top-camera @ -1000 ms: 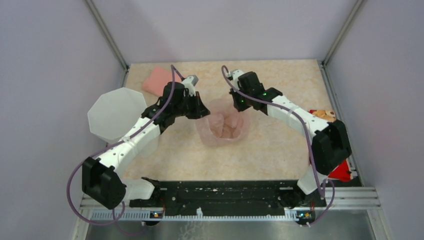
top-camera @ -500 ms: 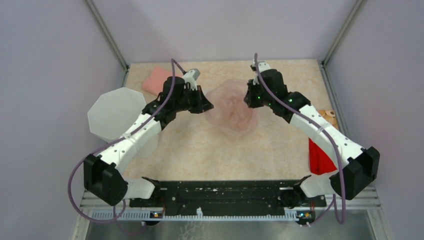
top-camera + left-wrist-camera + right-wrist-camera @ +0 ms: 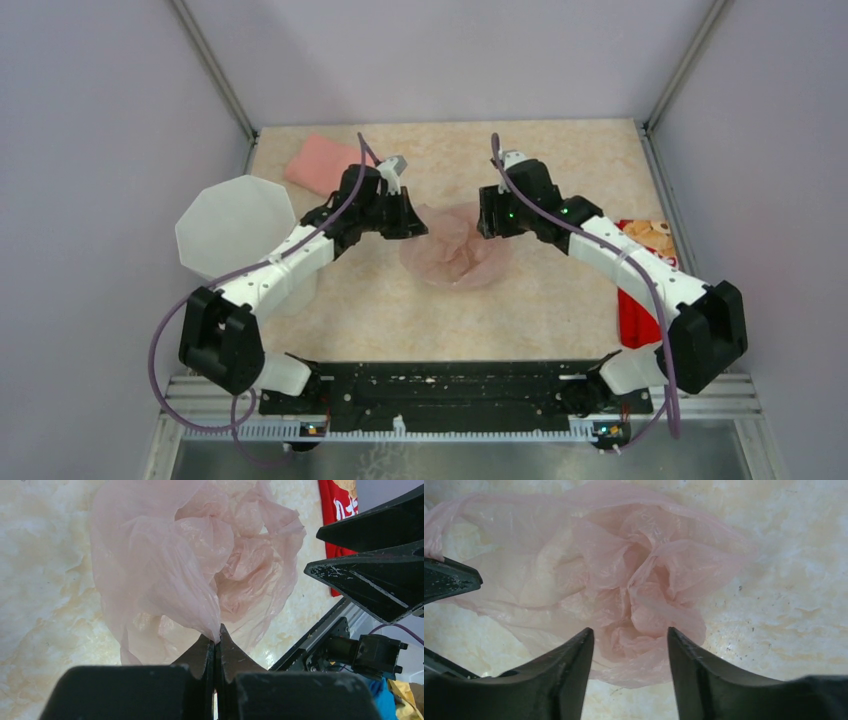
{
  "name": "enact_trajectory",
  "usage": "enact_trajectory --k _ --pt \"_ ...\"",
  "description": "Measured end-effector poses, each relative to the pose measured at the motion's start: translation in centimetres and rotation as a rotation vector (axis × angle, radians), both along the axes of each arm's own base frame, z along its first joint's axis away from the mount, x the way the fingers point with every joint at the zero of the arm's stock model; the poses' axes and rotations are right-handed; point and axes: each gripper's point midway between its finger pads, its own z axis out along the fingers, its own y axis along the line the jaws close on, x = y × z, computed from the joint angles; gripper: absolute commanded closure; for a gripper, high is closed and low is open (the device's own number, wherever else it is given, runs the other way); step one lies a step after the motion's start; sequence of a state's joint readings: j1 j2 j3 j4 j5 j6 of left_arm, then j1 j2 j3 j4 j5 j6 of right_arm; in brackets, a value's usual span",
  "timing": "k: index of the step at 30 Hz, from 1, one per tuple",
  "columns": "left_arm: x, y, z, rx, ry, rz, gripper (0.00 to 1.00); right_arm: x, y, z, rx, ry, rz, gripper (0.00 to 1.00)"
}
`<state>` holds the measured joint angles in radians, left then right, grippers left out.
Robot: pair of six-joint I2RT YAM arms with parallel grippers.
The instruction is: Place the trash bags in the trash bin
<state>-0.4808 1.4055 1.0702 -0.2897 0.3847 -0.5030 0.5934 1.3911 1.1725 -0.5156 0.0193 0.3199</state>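
Trash bag [image 3: 455,252] pinched by left end effector [image 3: 218,630], right end effector [image 3: 629,630] parted, cloth [image 3: 320,163] behind

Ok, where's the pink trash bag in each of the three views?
Top external: trash bag mid-table, between left gripper and right gripper.
Left wrist: bag fills upper centre, corner pinched in shut left gripper.
Right wrist: bag centre, beyond open right gripper.
Shared landmark: beige marbled tabletop.

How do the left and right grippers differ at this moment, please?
The left gripper is shut, the right gripper open. The left gripper pinches a fold of the trash bag; the right gripper holds nothing, its jaws spread over it. Both are at the bag, on opposite sides.
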Motion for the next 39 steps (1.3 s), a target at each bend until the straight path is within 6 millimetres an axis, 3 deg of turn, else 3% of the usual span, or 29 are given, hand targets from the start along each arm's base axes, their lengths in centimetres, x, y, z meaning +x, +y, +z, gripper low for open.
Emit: enact_trajectory --k 7,14,18,21,22,25,29,31,32,33,34,36,37,39 --pt "0.3 0.0 -0.4 0.003 0.007 0.003 1.0 1.2 0.3 0.3 -0.051 -0.044 0.052 0.23" --pt "0.5 -0.1 -0.7 0.007 0.016 0.003 1.0 2.6 0.2 -2.1 -0.164 -0.056 0.136 0.24" --pt "0.7 -0.2 -0.6 0.006 0.014 0.001 1.0 2.4 0.4 -3.0 -0.186 -0.042 0.196 0.3" --pt "0.9 -0.3 -0.3 0.004 0.009 0.002 1.0 2.4 0.5 -3.2 -0.193 -0.044 0.211 0.5" --pt "1.0 -0.3 -0.3 0.004 0.008 0.002 1.0 2.5 0.5 -3.4 -0.198 -0.042 0.214 0.65" --pt "1.2 -0.4 -0.1 0.003 0.004 0.002 1.0 2.9 0.2 -4.4 -0.206 -0.014 0.199 0.98" --pt "2.4 -1.0 0.9 -0.005 -0.012 0.001 1.0 3.9 -0.9 -4.5 -0.232 0.03 0.14 1.0" --pt "3.7 -1.7 2.5 -0.017 -0.033 -0.003 1.0 4.8 -1.4 -2.0 -0.22 0.022 0.096 1.0" --pt "5.5 -2.8 5.6 -0.047 -0.08 -0.016 1.0 5.8 -1.5 0.3 -0.197 -0.008 0.063 1.0" --pt "6.0 -3.1 6.6 -0.058 -0.101 -0.019 1.0 7.0 -1.5 3.4 -0.166 -0.06 0.027 1.0" --pt "7.2 -4.1 9.5 -0.082 -0.148 -0.036 1.0 8.6 -1.5 7.8 -0.111 -0.154 -0.014 1.0" --pt "9.5 -6.4 17.9 -0.148 -0.341 -0.069 1.0 10.0 -1.5 16.8 0.018 -0.373 -0.062 1.0" --pt "9.7 -7.3 22.7 -0.184 -0.469 -0.082 1.0 9.2 -2.2 22.7 0.104 -0.517 -0.08 1.0" --pt "7.2 -8.5 30.6 -0.258 -0.683 -0.114 1.0 5.7 -4.0 31.2 0.225 -0.729 -0.096 1.0"
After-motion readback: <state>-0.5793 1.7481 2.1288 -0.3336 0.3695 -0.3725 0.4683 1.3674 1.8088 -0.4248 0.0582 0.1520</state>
